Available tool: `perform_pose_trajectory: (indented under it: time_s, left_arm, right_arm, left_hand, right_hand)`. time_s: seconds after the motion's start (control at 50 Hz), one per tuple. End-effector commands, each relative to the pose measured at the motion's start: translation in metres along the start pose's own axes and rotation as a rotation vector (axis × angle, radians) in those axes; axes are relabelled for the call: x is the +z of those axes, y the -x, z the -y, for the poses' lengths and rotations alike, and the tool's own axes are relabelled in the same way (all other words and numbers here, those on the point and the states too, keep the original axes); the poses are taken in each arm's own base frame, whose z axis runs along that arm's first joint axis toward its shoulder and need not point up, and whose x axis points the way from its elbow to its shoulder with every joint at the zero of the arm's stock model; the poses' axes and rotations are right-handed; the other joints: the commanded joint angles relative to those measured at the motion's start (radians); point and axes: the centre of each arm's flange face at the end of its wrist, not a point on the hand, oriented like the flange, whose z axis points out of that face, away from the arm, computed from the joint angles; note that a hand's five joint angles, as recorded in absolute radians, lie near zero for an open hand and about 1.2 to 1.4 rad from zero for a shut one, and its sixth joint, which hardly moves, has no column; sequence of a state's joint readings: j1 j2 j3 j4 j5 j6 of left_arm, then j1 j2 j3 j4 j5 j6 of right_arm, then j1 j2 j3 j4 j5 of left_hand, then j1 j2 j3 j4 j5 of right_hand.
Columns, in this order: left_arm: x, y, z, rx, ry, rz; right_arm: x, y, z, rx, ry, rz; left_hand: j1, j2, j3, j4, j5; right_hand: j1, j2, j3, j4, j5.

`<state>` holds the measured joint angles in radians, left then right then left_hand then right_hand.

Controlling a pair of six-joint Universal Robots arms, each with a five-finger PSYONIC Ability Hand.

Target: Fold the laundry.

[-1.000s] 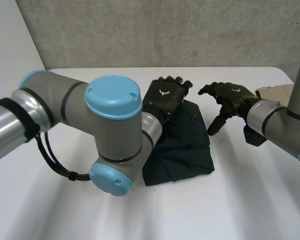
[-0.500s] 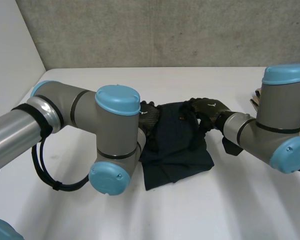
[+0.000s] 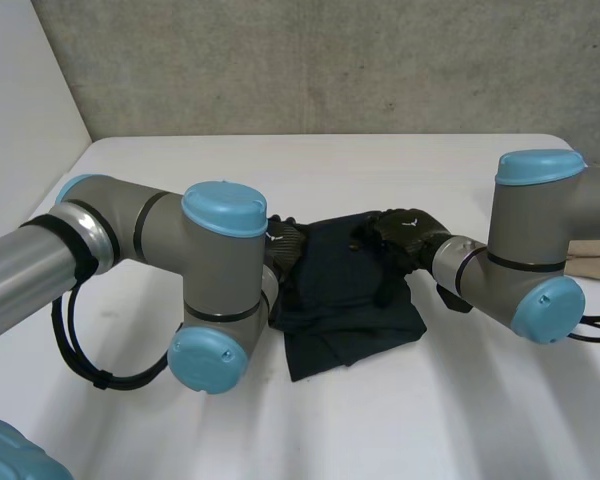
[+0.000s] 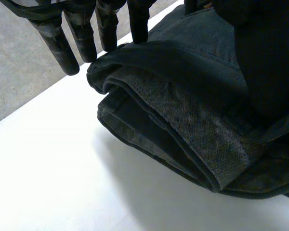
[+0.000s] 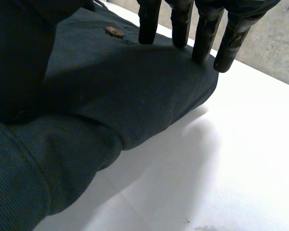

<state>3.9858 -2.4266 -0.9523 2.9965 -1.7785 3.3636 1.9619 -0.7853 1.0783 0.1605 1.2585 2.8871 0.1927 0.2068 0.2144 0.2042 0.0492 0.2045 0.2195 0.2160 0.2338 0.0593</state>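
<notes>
- We are laying our left hand (image 3: 284, 242) against the left edge of the dark folded garment (image 3: 348, 300), fingers (image 4: 62, 45) straight and slightly apart.
- The garment is lying mid-table (image 3: 430, 420).
- We are pressing our right hand (image 3: 405, 230) onto its right side, fingers (image 5: 202, 41) straight and spread, near a brown button (image 5: 115, 32).

White table (image 3: 380, 420) — grey concrete wall (image 3: 330, 60) behind; folded khaki garment (image 3: 595, 262) near its right side.
</notes>
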Motion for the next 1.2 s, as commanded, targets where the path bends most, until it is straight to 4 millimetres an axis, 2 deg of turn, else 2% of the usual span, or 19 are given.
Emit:
perform_pose_trajectory:
  time_s: [0.02, 0.3, 0.42, 0.48, 0.5, 0.58, 0.6, 0.66, 0.68, 0.76, 0.82, 0.88, 1.0, 1.14, 1.2]
  left_arm:
    - [0.002, 0.0, -0.007, -0.004, -0.009, 0.002]
    - [0.003, 0.001, -0.023, -0.005, 0.016, -0.017]
    - [0.004, -0.001, -0.022, -0.007, -0.001, -0.044]
    - [0.003, 0.001, -0.015, -0.01, -0.02, -0.039]
    - [0.003, 0.002, -0.012, -0.012, -0.027, -0.038]
    - [-0.01, 0.014, 0.021, -0.038, -0.11, -0.016]
    - [-0.018, 0.02, 0.034, -0.05, -0.145, -0.006]
    - [-0.03, 0.028, 0.055, -0.069, -0.204, 0.008]
    - [-0.039, 0.033, 0.065, -0.086, -0.235, 0.014]
    - [-0.063, 0.042, 0.088, -0.134, -0.316, -0.005]
    - [-0.076, 0.041, 0.095, -0.147, -0.348, -0.067]
    - [-0.095, 0.036, 0.1, -0.147, -0.38, -0.169]
    - [-0.122, 0.032, 0.097, -0.133, -0.389, -0.307]
    - [-0.135, 0.034, 0.087, -0.131, -0.372, -0.331]
    - [-0.135, 0.034, 0.085, -0.133, -0.368, -0.327]
  right_arm:
    - [0.005, -0.002, -0.004, -0.015, 0.009, -0.014]
    - [0.006, -0.002, -0.009, -0.066, 0.021, -0.012]
    - [0.007, -0.002, -0.009, -0.089, 0.025, -0.014]
    - [0.004, -0.003, -0.002, -0.097, 0.008, -0.021]
    - [0.003, -0.004, 0.0, -0.098, 0.003, -0.024]
    - [-0.012, -0.012, 0.031, -0.102, -0.071, -0.061]
    - [-0.023, -0.014, 0.046, -0.095, -0.106, -0.09]
    - [-0.037, -0.019, 0.065, -0.062, -0.156, -0.15]
    - [-0.045, -0.022, 0.074, -0.033, -0.188, -0.187]
    - [-0.062, -0.025, 0.081, 0.057, -0.22, -0.256]
    - [-0.079, -0.026, 0.085, 0.105, -0.231, -0.278]
    - [-0.09, -0.023, 0.081, 0.121, -0.218, -0.276]
    - [-0.104, -0.002, 0.051, 0.099, -0.13, -0.178]
    - [-0.112, 0.028, 0.007, 0.038, -0.036, -0.028]
    - [-0.109, 0.032, -0.002, 0.028, -0.055, -0.025]
  left_hand:
    - [0.027, 0.013, 0.005, 0.015, -0.004]
    - [0.027, 0.013, 0.005, 0.015, -0.004]
    - [0.027, 0.013, 0.005, 0.015, -0.004]
    - [0.027, 0.013, 0.005, 0.015, -0.004]
    - [0.024, 0.01, 0.002, 0.012, -0.007]
    - [0.009, -0.005, -0.013, -0.002, -0.022]
    - [0.003, -0.011, -0.018, -0.008, -0.028]
    - [-0.003, -0.017, -0.024, -0.014, -0.034]
    - [-0.006, -0.02, -0.027, -0.017, -0.037]
    - [-0.014, -0.028, -0.036, -0.026, -0.045]
    - [-0.014, -0.028, -0.036, -0.026, -0.045]
    - [-0.014, -0.028, -0.036, -0.026, -0.045]
    - [-0.014, -0.028, -0.036, -0.026, -0.045]
    - [-0.014, -0.028, -0.036, -0.026, -0.045]
    - [-0.014, -0.028, -0.036, -0.026, -0.045]
  right_hand:
    - [-0.03, -0.045, -0.042, -0.059, -0.059]
    - [-0.03, -0.045, -0.042, -0.059, -0.059]
    - [-0.03, -0.045, -0.042, -0.059, -0.059]
    - [-0.03, -0.045, -0.042, -0.059, -0.059]
    - [-0.03, -0.045, -0.042, -0.059, -0.059]
    - [-0.03, -0.045, -0.042, -0.059, -0.059]
    - [-0.03, -0.045, -0.042, -0.059, -0.059]
    - [-0.03, -0.045, -0.042, -0.059, -0.059]
    - [-0.03, -0.045, -0.042, -0.059, -0.059]
    - [-0.03, -0.045, -0.042, -0.059, -0.059]
    - [-0.03, -0.045, -0.042, -0.059, -0.059]
    - [-0.03, -0.045, -0.042, -0.059, -0.059]
    - [-0.03, -0.045, -0.042, -0.059, -0.059]
    - [-0.03, -0.045, -0.042, -0.059, -0.059]
    - [-0.03, -0.045, -0.042, -0.059, -0.059]
